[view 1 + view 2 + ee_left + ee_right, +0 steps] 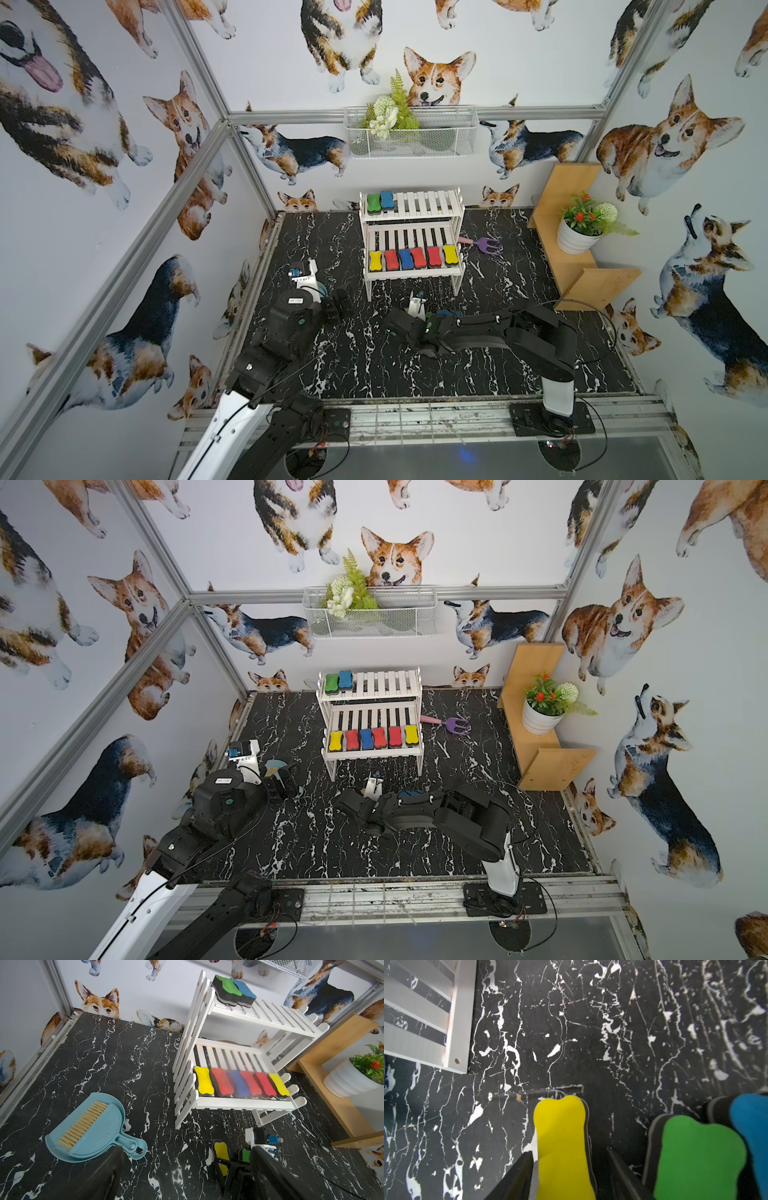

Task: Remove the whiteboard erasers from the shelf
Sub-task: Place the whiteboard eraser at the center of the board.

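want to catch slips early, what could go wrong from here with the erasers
1. The right hand straddles the yellow eraser on the table, with one finger right against it. Pulling away skewed could drag it into the green eraser close by.
2. The six erasers on the lower tier of the shelf sit packed side by side, so fingers reaching for one may shove its neighbours or knock one off the front.

Twelve whiteboard erasers (222, 1083): eight on the shelf (239, 1103), four on the counter (124, 1053). One dustpan (97, 1097), one toy garden fork (489, 245), one potted plant (575, 237).
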